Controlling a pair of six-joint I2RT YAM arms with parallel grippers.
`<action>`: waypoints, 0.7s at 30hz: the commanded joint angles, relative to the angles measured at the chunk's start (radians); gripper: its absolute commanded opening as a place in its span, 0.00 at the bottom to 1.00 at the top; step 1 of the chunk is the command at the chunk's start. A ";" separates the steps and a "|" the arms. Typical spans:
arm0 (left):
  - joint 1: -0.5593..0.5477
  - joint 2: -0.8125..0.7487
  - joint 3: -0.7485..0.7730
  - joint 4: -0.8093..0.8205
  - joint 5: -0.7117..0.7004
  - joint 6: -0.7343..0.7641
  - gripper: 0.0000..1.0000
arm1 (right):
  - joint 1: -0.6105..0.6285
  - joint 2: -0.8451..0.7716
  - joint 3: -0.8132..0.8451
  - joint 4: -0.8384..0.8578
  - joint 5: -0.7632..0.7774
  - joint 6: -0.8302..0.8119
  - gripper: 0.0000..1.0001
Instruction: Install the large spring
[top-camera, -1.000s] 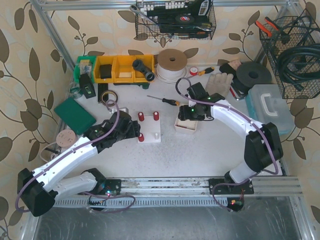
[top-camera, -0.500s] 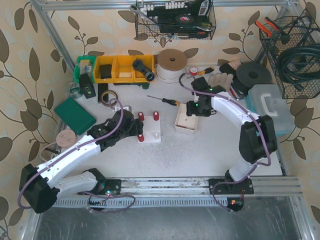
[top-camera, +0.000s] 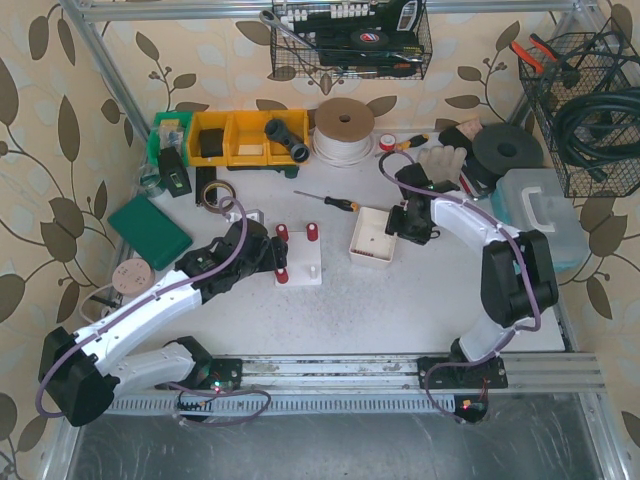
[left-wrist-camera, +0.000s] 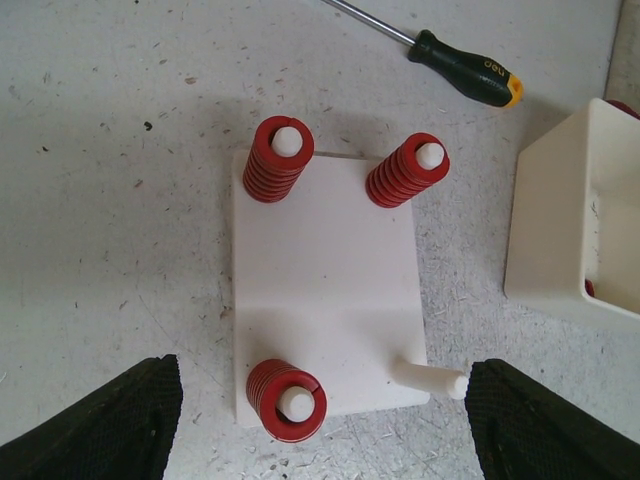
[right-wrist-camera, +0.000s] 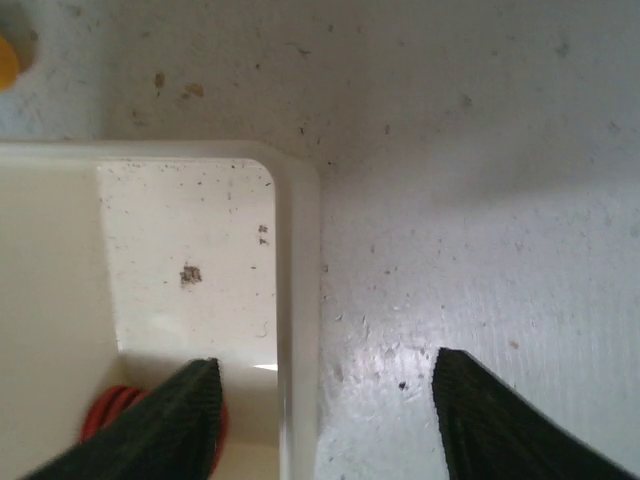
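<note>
A white base plate (left-wrist-camera: 325, 290) (top-camera: 300, 262) carries three red springs on pegs (left-wrist-camera: 277, 160) (left-wrist-camera: 407, 171) (left-wrist-camera: 286, 400); its fourth peg (left-wrist-camera: 430, 377) is bare. My left gripper (left-wrist-camera: 320, 430) (top-camera: 262, 255) is open and hovers over the plate's left edge, holding nothing. A white box (top-camera: 372, 237) stands right of the plate. My right gripper (right-wrist-camera: 320, 420) (top-camera: 405, 222) is open and straddles the box's wall (right-wrist-camera: 297, 300), one finger inside and one outside. Another red spring (right-wrist-camera: 105, 415) lies inside the box, mostly hidden by that finger; I cannot tell its size.
A black-handled screwdriver (top-camera: 335, 201) (left-wrist-camera: 465, 72) lies behind the plate. Yellow bins (top-camera: 245, 135), a cable roll (top-camera: 345, 125) and a black disc (top-camera: 508, 152) line the back. A green box (top-camera: 150, 230) sits at the left, a plastic case (top-camera: 540, 215) at the right.
My right gripper has moved right, from over the box to its right wall, and its jaws have narrowed a little. My left gripper edged closer to the plate.
</note>
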 joint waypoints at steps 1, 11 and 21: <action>-0.007 -0.012 -0.010 0.025 -0.002 0.021 0.80 | -0.001 0.050 0.009 0.029 -0.026 0.008 0.52; -0.007 -0.009 -0.010 0.031 0.003 0.027 0.80 | 0.001 0.087 0.106 -0.135 0.049 -0.293 0.00; -0.007 0.035 0.016 0.021 0.015 0.036 0.80 | 0.062 0.123 0.068 -0.068 0.051 -0.676 0.00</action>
